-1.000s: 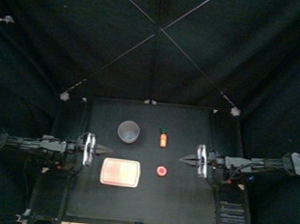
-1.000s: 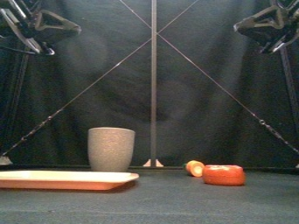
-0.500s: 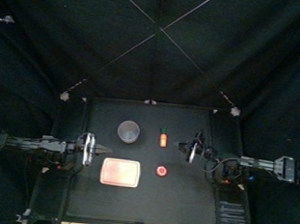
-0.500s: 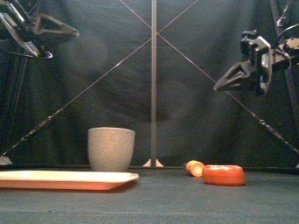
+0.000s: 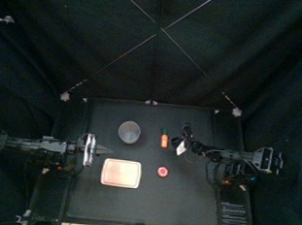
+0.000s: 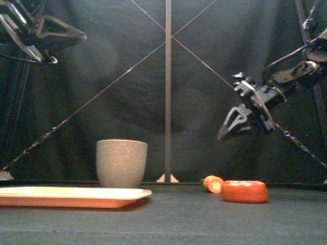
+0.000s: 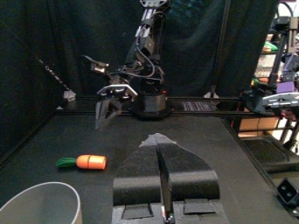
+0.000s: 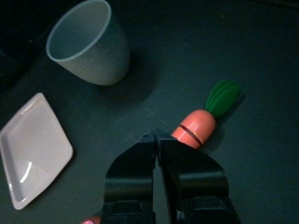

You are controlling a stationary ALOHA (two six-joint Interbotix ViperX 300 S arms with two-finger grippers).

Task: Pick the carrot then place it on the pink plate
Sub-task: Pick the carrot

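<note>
Carrot (image 5: 165,139), a small orange toy with a green top, lies on the black surface (image 5: 174,205) beside the tall grey speckled cup (image 5: 130,132), apart from the flat pink tray (image 5: 120,173). It is probably light, rigid and smooth, so grip across the thick orange middle. The right gripper (image 5: 184,142) hangs above, jaws closed. The left gripper (image 5: 86,151) rests aside, jaws closed. There is open room around; a small red round toy (image 5: 162,172) sits nearer the front.

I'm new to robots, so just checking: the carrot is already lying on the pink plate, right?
Not quite. The carrot lies on the bare table, apart from the pink plate. The top view shows this.
</note>
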